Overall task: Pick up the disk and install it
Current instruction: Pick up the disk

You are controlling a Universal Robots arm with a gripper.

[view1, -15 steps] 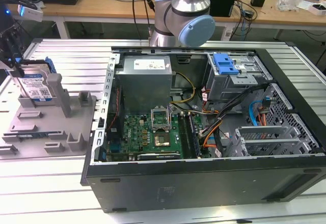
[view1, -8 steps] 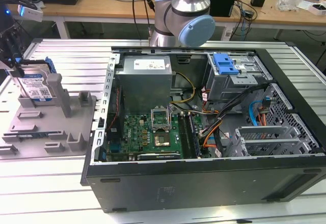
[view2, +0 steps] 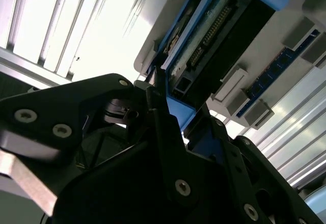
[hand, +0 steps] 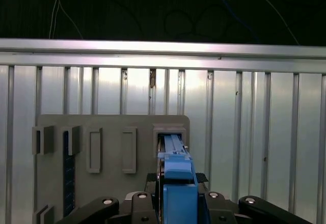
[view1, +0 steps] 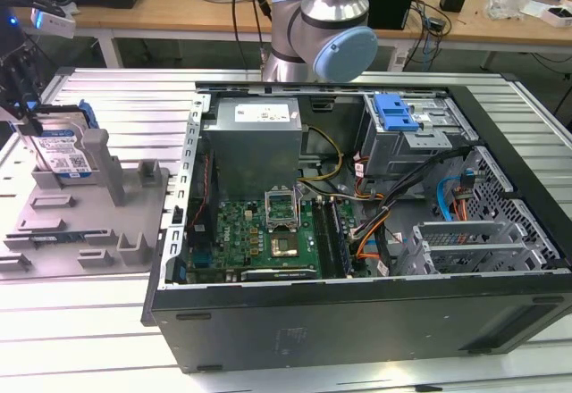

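Exterior view looks down; the second wrist view crowds the disk [view2: 219, 35].

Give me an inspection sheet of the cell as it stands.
Surface: slotted aluminium table, carrying a grey fixture plate and an open computer case.
Job's things: disk upright on the fixture plate, in its blue carrier.
Clutter: blue clip on the case's drive cage.
Grippers: gripper at the disk's top edge, closed on its carrier.
Cables: wire bundles loose inside the case.
Surroundings: wooden benches behind, with boxes and leads.

disk [view1: 64, 147] upright on fixture plate [view1: 89, 223], computer case [view1: 357, 321] beside
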